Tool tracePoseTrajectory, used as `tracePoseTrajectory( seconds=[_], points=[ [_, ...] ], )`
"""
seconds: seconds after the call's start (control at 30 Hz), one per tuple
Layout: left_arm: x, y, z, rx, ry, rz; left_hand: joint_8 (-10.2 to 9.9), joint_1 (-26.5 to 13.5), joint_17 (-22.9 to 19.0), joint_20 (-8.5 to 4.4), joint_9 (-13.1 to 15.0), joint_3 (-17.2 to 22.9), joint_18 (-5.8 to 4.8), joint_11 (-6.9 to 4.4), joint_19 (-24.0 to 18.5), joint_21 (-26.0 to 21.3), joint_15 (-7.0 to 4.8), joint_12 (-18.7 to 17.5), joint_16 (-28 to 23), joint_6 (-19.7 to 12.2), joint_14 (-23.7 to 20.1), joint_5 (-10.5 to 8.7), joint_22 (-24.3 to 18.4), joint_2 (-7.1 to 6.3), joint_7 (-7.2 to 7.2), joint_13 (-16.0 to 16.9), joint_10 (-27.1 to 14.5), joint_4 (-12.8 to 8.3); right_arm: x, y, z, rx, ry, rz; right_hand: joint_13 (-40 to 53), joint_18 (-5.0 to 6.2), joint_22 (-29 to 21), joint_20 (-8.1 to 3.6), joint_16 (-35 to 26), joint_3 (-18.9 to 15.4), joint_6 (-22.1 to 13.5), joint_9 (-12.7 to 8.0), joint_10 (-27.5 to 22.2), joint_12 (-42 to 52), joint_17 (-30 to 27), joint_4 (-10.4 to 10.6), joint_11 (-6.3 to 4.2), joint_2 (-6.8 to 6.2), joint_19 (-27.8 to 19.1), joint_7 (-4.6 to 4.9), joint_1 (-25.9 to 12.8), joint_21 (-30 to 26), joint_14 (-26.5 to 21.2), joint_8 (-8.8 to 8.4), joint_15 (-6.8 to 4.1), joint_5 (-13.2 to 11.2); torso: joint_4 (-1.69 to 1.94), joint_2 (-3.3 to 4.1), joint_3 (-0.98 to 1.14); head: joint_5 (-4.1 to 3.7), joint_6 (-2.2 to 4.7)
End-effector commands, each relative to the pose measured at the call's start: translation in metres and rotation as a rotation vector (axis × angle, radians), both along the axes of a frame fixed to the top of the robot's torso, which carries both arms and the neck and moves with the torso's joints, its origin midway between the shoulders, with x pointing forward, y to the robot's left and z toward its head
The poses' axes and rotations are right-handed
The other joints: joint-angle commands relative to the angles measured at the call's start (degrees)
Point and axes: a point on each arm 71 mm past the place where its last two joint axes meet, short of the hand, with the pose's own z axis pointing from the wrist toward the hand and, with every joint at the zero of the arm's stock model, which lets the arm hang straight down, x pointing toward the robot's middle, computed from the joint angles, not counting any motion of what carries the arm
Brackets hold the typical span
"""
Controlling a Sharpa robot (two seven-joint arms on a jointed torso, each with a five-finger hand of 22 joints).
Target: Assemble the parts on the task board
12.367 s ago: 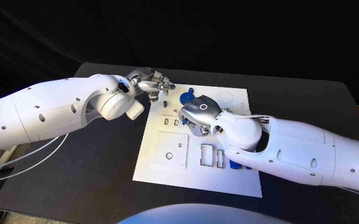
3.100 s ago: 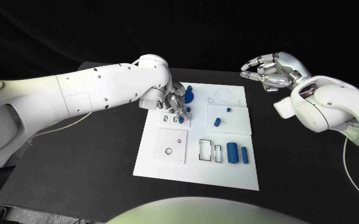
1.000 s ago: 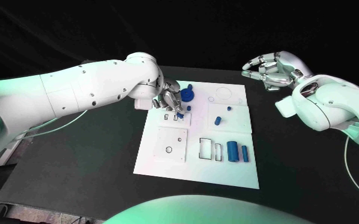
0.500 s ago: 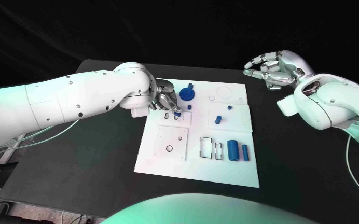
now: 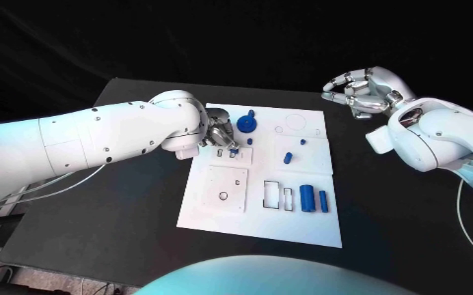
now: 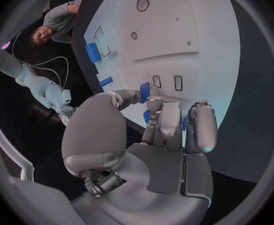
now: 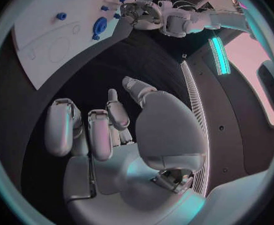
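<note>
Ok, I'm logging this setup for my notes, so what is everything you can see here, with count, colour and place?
Table: one, black, under everything.
Task board: one, white, mid-table, with outlined rectangular slots and circles.
Round part: one, blue, far end of the board, beside the left hand.
Small peg parts: three, blue, mid-board, two further back.
Long parts: two, blue, lying side by side near the board's right edge.
Small part: one, blue, pinched at the left hand's fingertips over the board.
Left hand: silver, on a white arm, at the board's far left.
Right hand: silver, fingers curled, holds nothing, raised off the board's right side.
</note>
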Motion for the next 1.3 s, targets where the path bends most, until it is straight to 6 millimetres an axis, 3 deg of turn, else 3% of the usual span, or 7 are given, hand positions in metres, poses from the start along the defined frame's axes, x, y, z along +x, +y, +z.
tracePoseTrajectory(
  seconds=[0.03, 0.47, 0.73, 1.3],
  points=[
    [0.0001, -0.0021, -0.0026, 0.045, -0.014, -0.016, 0.23, -0.2, 0.06, 0.02, 0.05, 13.08, -0.28, -0.11, 0.21, 0.26, -0.4, 0.25, -0.25, 0.38, -0.01, 0.27, 0.01, 0.08, 0.04, 0.07, 0.43, -13.58, -0.001, 0.0023, -0.0004, -0.004, 0.0, 0.024, -0.09, 1.13, 8.73, 0.0, -0.18, 0.05, -0.35, 0.09, -0.42, -0.35, 2.57, 0.36, 0.07, 0.04, -0.19, 0.04, -0.21, -0.14, 3.07, 0.27, 0.35, 0.24, -0.03, 0.01, -0.03, 0.06, 0.14],
    [-0.0002, -0.0013, -0.0072, 0.086, 0.003, -0.036, 0.33, -0.28, 0.07, -0.04, 0.13, 13.16, -0.29, -0.19, 0.27, 0.32, -0.46, 0.3, -0.26, 0.52, 0.0, 0.78, 0.11, -0.01, -0.04, 0.09, 0.56, -13.64, -0.0014, 0.0018, -0.0004, -0.004, 0.0, 0.024, -0.11, 1.15, 8.7, 0.01, -0.23, 0.04, -0.39, 0.1, -0.44, -0.36, 2.49, 0.42, 0.07, 0.05, -0.23, 0.04, -0.23, -0.23, 3.05, 0.31, 0.36, 0.3, -0.02, -0.03, -0.01, -0.25, -0.55],
    [-0.0015, -0.0001, -0.0078, 0.099, 0.009, -0.049, 0.37, -0.3, 0.08, -0.07, 0.16, 13.21, -0.31, -0.24, 0.33, 0.37, -0.51, 0.37, -0.27, 0.61, 0.0, 1.08, 0.2, -0.08, -0.09, 0.2, 0.66, -13.72, -0.0013, 0.0022, -0.0005, -0.004, 0.001, 0.028, -0.06, 1.13, 8.73, 0.01, -0.23, 0.02, -0.42, 0.11, -0.4, -0.32, 2.49, 0.5, 0.08, 0.08, -0.19, 0.05, -0.28, -0.15, 3.05, 0.34, 0.36, 0.34, 0.03, -0.09, 0.06, -0.07, -0.43],
    [-0.0033, 0.0009, -0.0099, 0.113, 0.028, -0.062, 0.41, -0.32, 0.05, -0.1, 0.19, 13.26, -0.33, -0.27, 0.38, 0.41, -0.54, 0.36, -0.29, 0.69, -0.01, 1.3, 0.28, -0.15, -0.12, 0.19, 0.7, -13.78, -0.0009, 0.0022, -0.0007, -0.004, 0.001, 0.031, -0.13, 1.14, 8.7, 0.02, -0.26, -0.02, -0.48, 0.13, -0.47, -0.36, 2.46, 0.68, 0.09, 0.14, -0.22, 0.05, -0.39, -0.25, 3.05, 0.42, 0.37, 0.42, 0.02, -0.02, -0.02, 0.16, -0.75]
  ],
)
